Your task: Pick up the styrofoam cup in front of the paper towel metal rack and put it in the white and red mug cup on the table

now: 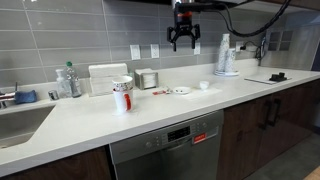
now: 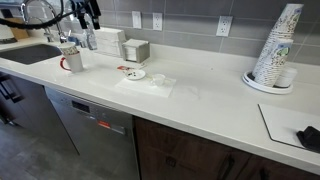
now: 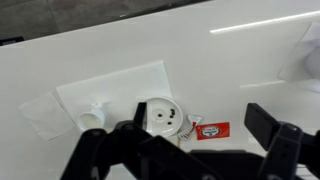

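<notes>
The hand hangs high above the bench with its two fingers spread wide. It holds nothing and touches nothing. In the wrist view the hand shows its dark fingers well apart, with a white dish and a red packet between them.

Directly beneath it in that view lie a small round white dish, a red packet just beside the dish, and a white paper sheet. A tiny white cup stands on the sheet's far edge, toward the wall.

Farther along the bench, well apart from the hand, stands the white and red mug cup. A white top rises out of it that looks like the styrofoam cup seated inside, though it is too small to be sure. In an exterior view the mug sits near the sink.

Behind the mug, against the tiled wall, are a white napkin dispenser and a metal canister. A tall stack of cups stands at the far end of the bench, and a dishwasher sits below the bench edge.
</notes>
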